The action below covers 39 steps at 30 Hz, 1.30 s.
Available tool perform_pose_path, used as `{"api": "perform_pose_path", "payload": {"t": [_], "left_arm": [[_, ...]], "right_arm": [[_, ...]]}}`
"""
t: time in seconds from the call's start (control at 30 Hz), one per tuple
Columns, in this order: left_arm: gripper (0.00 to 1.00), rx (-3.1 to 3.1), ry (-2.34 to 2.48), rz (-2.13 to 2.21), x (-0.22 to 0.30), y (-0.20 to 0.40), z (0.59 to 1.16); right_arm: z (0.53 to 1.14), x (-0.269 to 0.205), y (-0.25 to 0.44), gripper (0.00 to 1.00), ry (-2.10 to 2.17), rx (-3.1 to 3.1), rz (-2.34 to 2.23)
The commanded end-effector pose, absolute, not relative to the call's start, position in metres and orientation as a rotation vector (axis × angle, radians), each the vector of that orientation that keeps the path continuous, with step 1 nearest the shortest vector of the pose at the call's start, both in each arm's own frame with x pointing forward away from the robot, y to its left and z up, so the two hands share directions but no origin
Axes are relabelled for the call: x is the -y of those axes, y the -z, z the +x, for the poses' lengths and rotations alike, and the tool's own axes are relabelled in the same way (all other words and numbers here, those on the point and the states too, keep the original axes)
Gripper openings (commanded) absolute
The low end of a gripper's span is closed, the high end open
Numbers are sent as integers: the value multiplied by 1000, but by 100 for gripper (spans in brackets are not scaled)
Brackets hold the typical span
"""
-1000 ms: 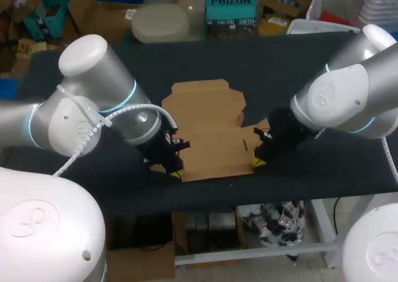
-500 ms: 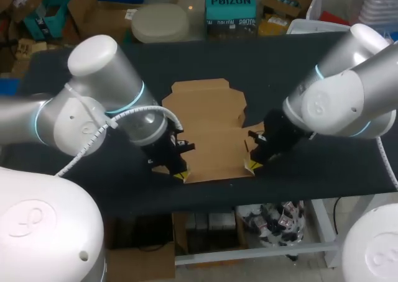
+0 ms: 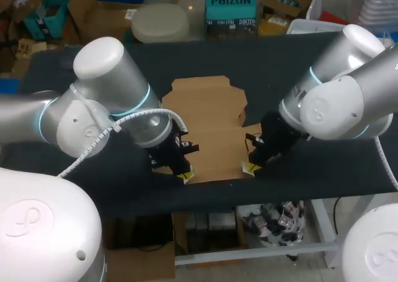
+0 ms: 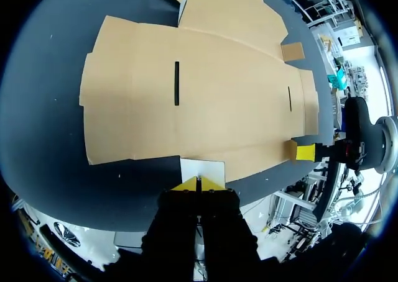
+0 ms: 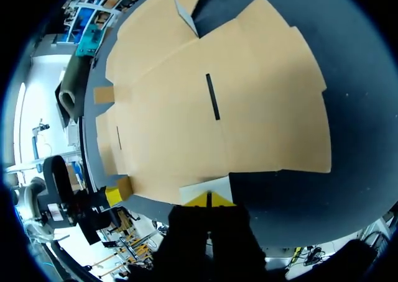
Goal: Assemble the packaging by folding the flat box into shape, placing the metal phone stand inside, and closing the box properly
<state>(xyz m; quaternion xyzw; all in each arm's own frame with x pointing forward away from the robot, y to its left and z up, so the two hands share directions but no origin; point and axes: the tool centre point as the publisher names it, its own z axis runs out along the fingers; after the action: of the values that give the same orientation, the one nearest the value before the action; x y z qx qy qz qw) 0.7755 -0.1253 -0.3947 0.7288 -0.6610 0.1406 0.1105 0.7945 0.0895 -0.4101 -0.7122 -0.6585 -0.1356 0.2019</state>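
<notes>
**Head view:** the flat box lies unfolded mid-worktop. The left fingers are at its 7 o'clock corner and the right fingers at its 5 o'clock corner. No phone stand shows.

**Left wrist view:** the left fingers are pressed together, tips against the pale left corner flap at their 12 o'clock.

**Right wrist view:** the right fingers are likewise closed, touching the right corner flap just ahead.

The step looks like folding the two near corner flaps inward. Both arms should probably work evenly along the creases, so the flaps hinge inward rather than the sheet sliding toward 12 o'clock.
</notes>
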Motion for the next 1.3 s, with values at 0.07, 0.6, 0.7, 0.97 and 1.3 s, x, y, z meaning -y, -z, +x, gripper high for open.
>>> {"api": "perform_pose_path", "payload": {"t": [0.07,0.6,0.7,0.97,1.3], "left_arm": [[0,1948,-409,2152,132,398,776],[0,1976,-472,2163,138,413,778],[0,1986,-481,2168,140,418,777],[0,1986,-481,2204,143,429,780],[0,1976,-456,2221,140,432,779]], "right_arm": [[796,-93,414,0,367,1842,-1987],[801,-96,421,0,337,1847,-1984],[801,-96,425,0,329,1844,-1997],[801,-98,437,0,303,1841,-2018],[800,-97,438,0,298,1836,-2020]]}}
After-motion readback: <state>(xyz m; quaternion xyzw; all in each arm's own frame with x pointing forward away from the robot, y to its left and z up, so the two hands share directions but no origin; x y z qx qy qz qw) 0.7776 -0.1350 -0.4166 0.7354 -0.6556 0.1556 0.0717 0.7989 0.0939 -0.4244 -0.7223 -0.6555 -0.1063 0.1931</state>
